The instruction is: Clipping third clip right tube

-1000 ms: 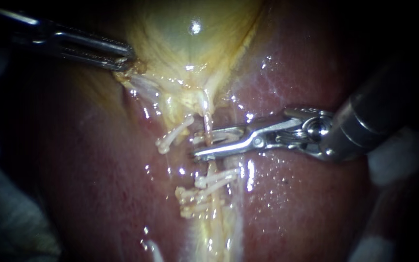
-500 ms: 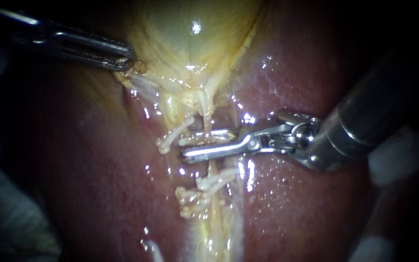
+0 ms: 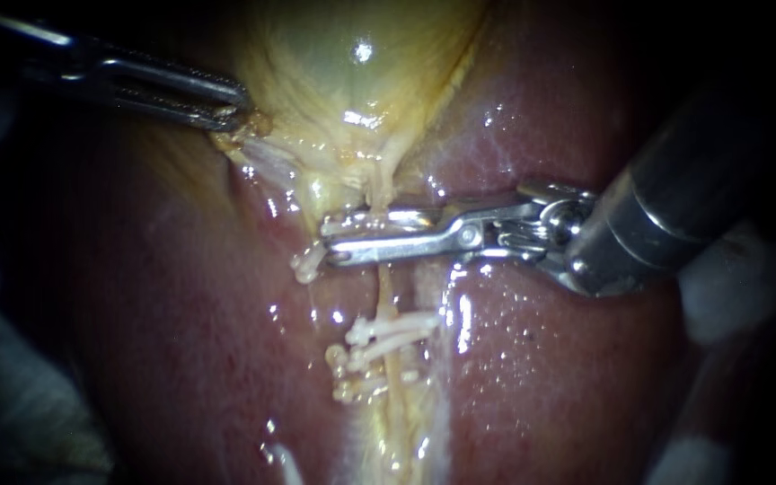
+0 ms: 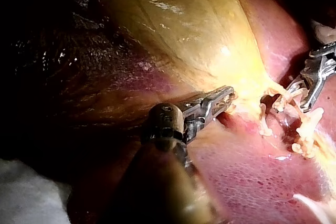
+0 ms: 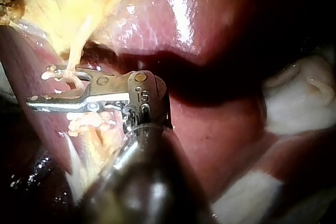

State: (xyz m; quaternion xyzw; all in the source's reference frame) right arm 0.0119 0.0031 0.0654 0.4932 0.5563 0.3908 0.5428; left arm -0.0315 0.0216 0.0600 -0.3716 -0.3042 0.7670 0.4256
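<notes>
The yellow gallbladder lies on the red liver. A thin pale tube runs down from it. My left instrument is shut on tissue at the gallbladder's lower edge; the same grip shows in the left wrist view. My right instrument reaches across the tube just under the gallbladder. Its jaws stand open with the tube between them and white clip material at their tips. The right wrist view shows a gap between the jaws. Two white clips sit lower on the tube.
Another white clip pokes out left of the right instrument's tips, partly hidden by them. White gauze lies beside the liver to the right. The surroundings are dark.
My right instrument has moved up the tube toward the gallbladder and reached farther left across it, now covering part of the left clip. The left instrument has held still.
</notes>
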